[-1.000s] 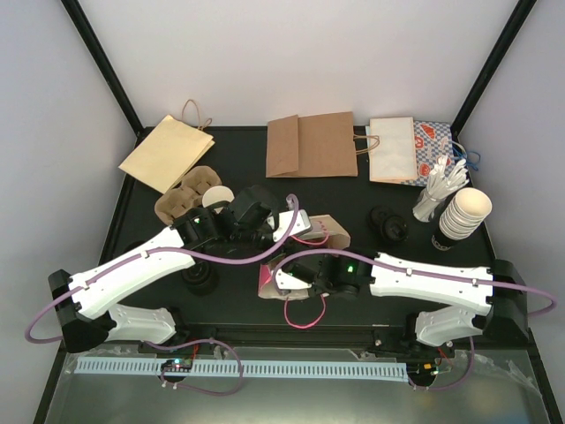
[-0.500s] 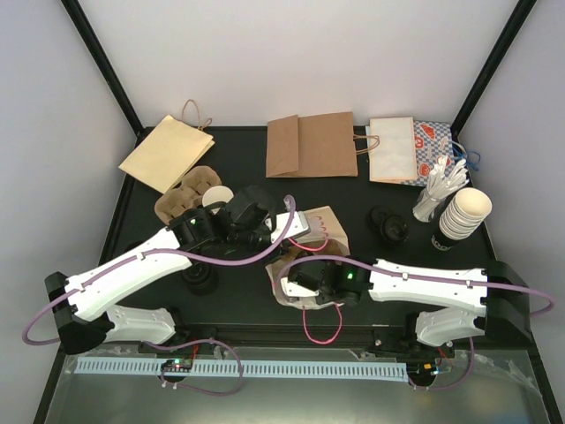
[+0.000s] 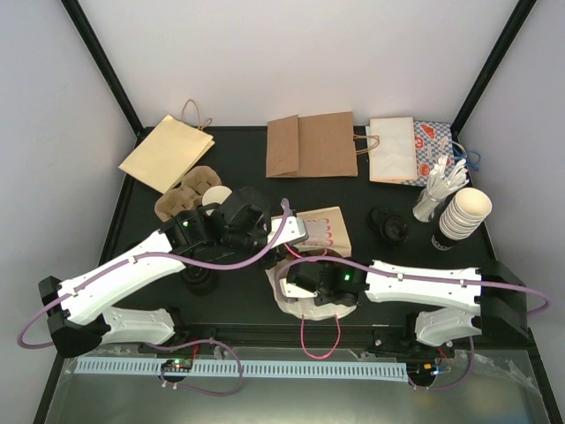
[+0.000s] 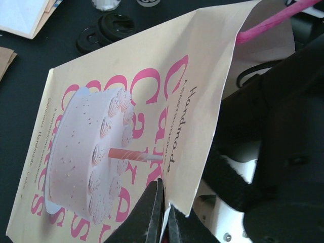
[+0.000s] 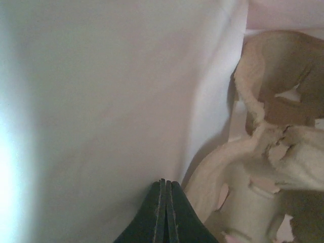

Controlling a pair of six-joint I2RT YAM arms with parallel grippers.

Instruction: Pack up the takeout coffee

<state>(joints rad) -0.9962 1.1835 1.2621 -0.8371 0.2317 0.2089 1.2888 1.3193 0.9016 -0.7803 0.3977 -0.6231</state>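
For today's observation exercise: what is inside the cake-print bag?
Close up, the cake-print bag shows a plain white wall with a moulded pulp carrier beside it, perhaps inside. No cup shows; from above its mouth is hidden.

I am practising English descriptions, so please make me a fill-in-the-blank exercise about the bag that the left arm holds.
The paper bag shows a printed picture of a ____.
Its handle is ____ in colour.
The left end effector is ____ on the bag.
Missing words: cake, pink, shut.
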